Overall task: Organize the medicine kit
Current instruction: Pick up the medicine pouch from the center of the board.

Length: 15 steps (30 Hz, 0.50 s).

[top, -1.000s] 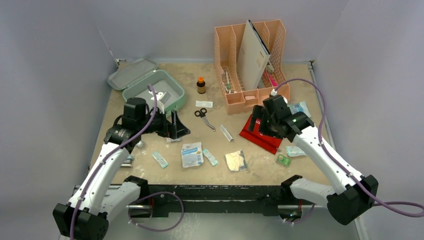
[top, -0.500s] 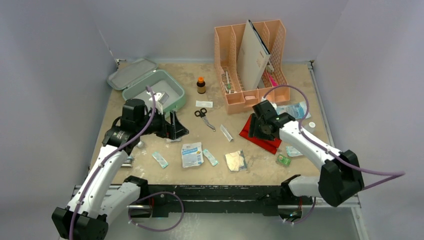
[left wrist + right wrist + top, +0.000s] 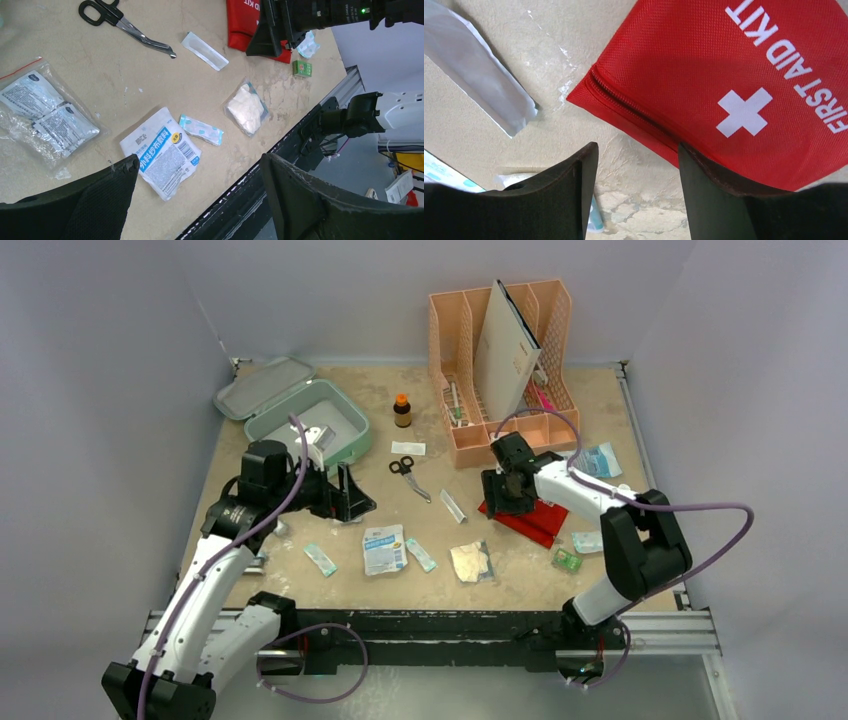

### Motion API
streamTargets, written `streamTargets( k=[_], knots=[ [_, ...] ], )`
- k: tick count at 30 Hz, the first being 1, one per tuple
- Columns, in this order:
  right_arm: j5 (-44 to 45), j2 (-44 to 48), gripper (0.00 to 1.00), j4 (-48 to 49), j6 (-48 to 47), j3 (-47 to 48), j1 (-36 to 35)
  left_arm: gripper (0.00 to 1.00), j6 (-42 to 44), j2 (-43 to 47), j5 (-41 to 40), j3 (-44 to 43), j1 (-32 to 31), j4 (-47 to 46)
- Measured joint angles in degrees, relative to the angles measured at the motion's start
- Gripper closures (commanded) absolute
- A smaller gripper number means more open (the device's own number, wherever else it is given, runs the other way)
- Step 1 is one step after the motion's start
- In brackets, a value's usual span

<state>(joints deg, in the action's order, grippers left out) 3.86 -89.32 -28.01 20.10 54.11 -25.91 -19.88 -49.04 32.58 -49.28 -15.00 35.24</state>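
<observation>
Now mid-sorting, packets [image 3: 161,160] loose near front edge. Medicine kit [image 3: 352,448] at far-left corner, lid open. Left gripper [image 3: 199,162] just in front of it, fingers spread, empty. Right gripper [image 3: 636,147] part open, low over red pouch [image 3: 734,80] right of centre. Next, likely: lower, pinch pouch edge.

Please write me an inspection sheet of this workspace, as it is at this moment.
Surface: beige table, stained and crowded.
Job's things: medicine kit open, lid folded back, nothing seen inside.
Clutter: scissors, brown bottle, red first-aid pouch, file organizer, loose packets.
Grippers: left gripper fingers open, empty, above packets; right gripper fingers open, above the pouch's edge.
Cables: a purple cable on each arm; the right one loops beyond the table.
Surroundings: plain grey walls; a few items off the table.
</observation>
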Motion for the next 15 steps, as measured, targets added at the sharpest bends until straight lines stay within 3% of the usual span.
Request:
streamTargets(
  k=[15],
  knots=[
    [-1.9,-4.8,0.39,-0.4,-6.1,3.6,0.2,0.11,0.0,0.5,-0.1,0.0,0.0,0.1]
  ],
)
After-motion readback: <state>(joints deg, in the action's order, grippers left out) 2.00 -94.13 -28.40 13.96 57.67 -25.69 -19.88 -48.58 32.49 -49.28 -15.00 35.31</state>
